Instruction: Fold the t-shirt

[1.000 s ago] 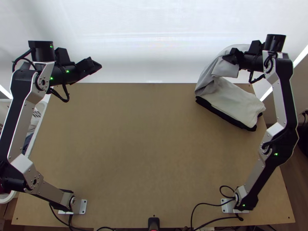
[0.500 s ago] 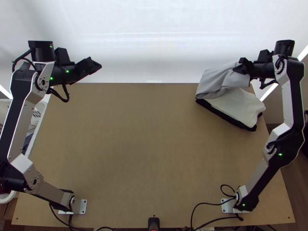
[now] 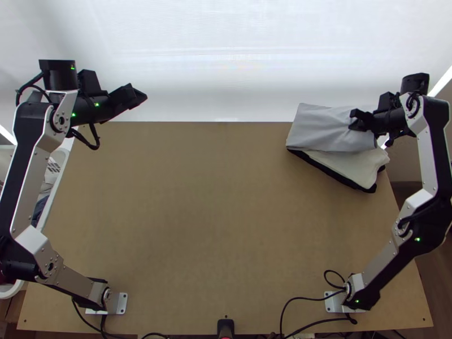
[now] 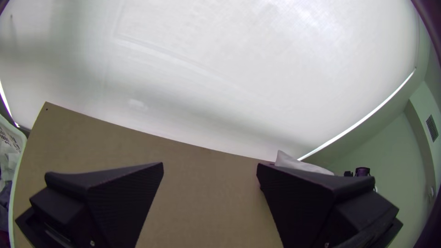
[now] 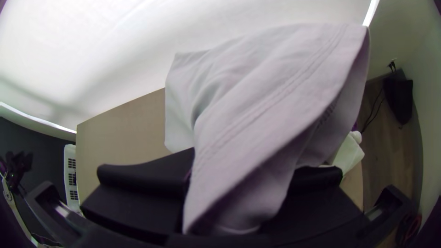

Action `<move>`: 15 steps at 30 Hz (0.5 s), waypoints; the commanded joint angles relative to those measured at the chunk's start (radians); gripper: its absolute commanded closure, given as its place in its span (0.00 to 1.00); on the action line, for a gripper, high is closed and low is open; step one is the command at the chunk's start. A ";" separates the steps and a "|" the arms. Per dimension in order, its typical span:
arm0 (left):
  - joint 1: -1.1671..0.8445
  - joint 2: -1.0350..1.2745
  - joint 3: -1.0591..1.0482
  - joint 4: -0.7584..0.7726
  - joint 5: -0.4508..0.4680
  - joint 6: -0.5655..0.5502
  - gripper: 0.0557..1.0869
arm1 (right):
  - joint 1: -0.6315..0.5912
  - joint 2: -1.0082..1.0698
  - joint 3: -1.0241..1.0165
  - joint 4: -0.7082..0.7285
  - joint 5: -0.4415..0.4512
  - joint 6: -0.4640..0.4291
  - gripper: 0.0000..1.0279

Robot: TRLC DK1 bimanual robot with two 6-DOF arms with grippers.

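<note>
Behind the table (image 3: 209,226) is a white screen (image 3: 226,56). At the top view's upper right, the grey t-shirt (image 3: 322,129) lies over cream (image 3: 350,166) and black cloths (image 3: 330,172), clamped in the right gripper's (image 3: 355,120) fingers. Upper left, the left gripper (image 3: 142,97) has its fingers (image 4: 124,197) apart.

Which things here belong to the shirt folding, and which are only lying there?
For the job:
grey t-shirt
right pincer, holding it
left pincer, open

Only lying there:
cream cloth, partly under the t-shirt
black cloth beneath it
white basket with cloths
</note>
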 commanded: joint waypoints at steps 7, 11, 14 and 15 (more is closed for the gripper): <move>0.011 -0.016 -0.023 0.011 0.011 0.018 0.04 | -0.037 -0.095 -0.048 -0.002 0.074 -0.043 0.19; 0.016 -0.020 -0.023 0.011 0.012 0.026 0.04 | -0.070 -0.098 -0.052 0.012 0.184 -0.076 0.04; 0.030 -0.023 -0.027 0.011 0.018 0.026 0.04 | -0.113 -0.126 -0.081 0.024 0.252 -0.124 0.04; 0.033 -0.023 -0.027 0.011 0.018 0.027 0.04 | -0.118 -0.138 -0.102 0.048 0.319 -0.142 0.04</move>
